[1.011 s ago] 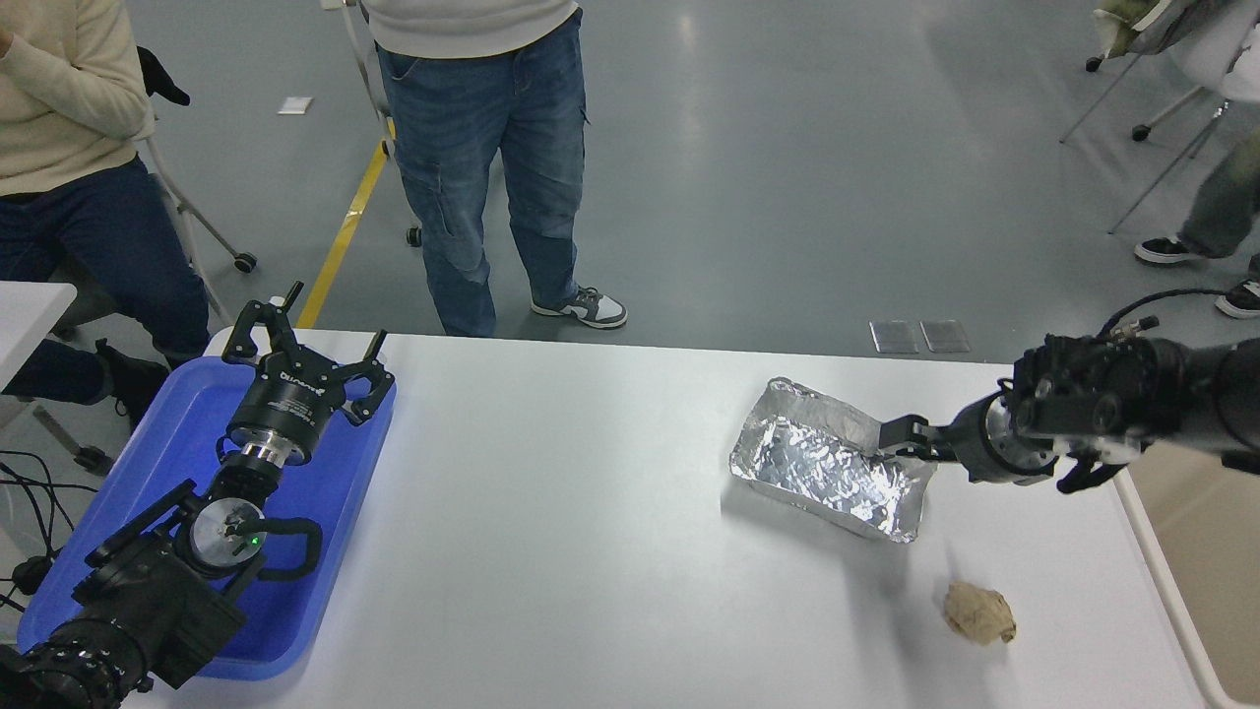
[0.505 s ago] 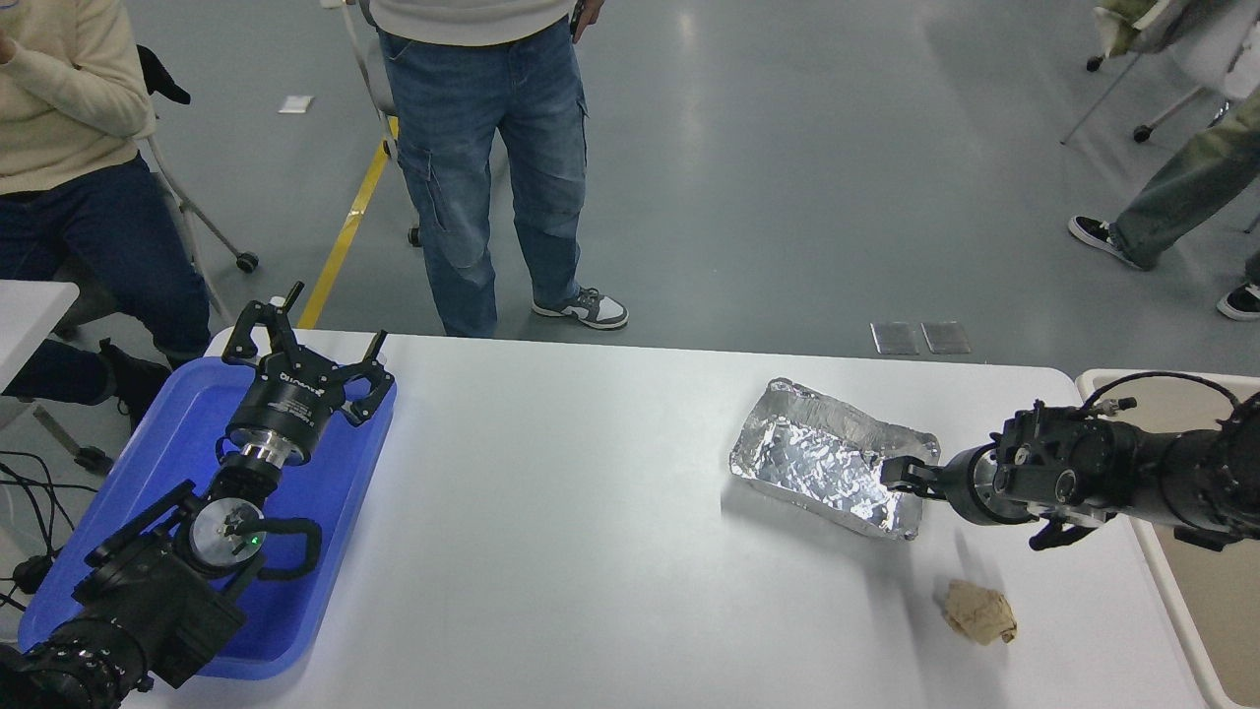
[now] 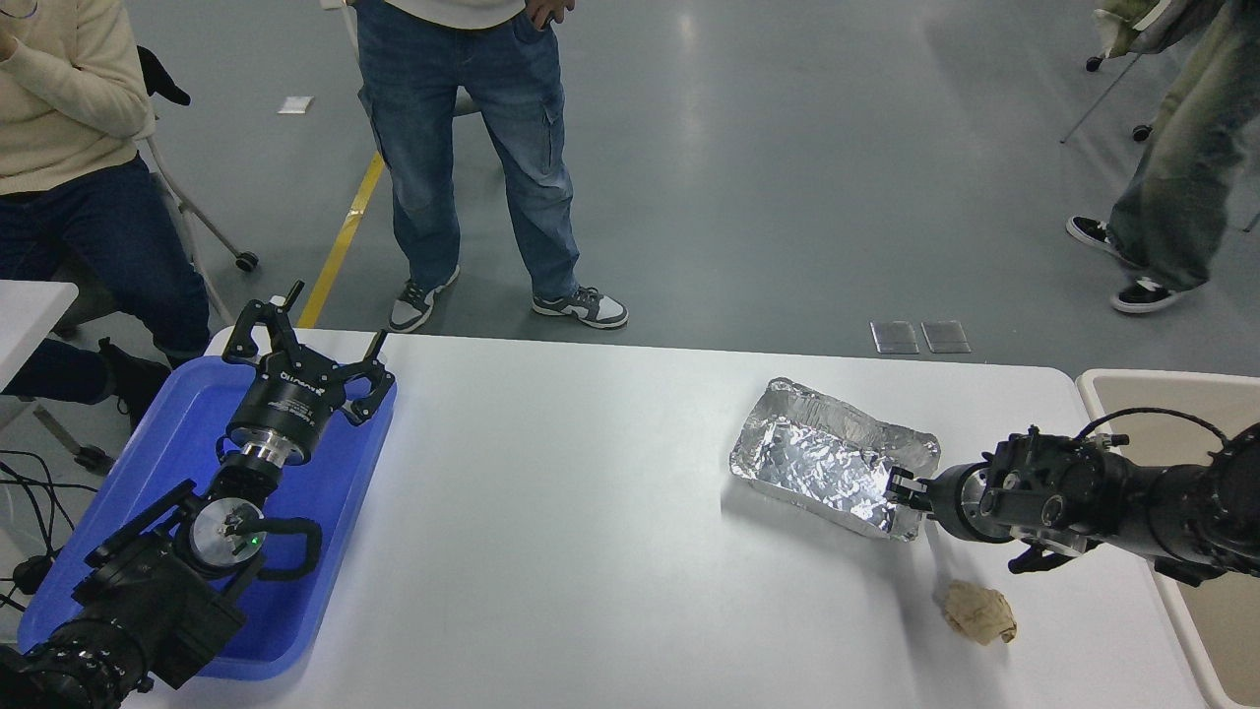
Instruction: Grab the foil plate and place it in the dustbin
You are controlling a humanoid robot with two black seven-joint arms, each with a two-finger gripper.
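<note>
Sliding: right gripper [image 3: 898, 489] has dropped lower along the foil plate [image 3: 822, 461] — fingers unclear, grip not confirmed.
Left gripper [image 3: 295, 347]: spread, parked lower left.
Dustbin [image 3: 1162, 386]: right edge, waiting.

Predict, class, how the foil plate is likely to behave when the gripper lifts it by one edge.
The foil plate is thin and crinkled, so it probably weighs little and may bend or dent where the right gripper meets its rim. Empty and flat-bottomed, it seems unlikely to roll, but could sag if lifted.

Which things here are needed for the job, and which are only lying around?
Needed: foil plate, dustbin, right gripper at the plate's near end.
Lying around: paper ball, blue tray, with the parked left gripper over it.
</note>
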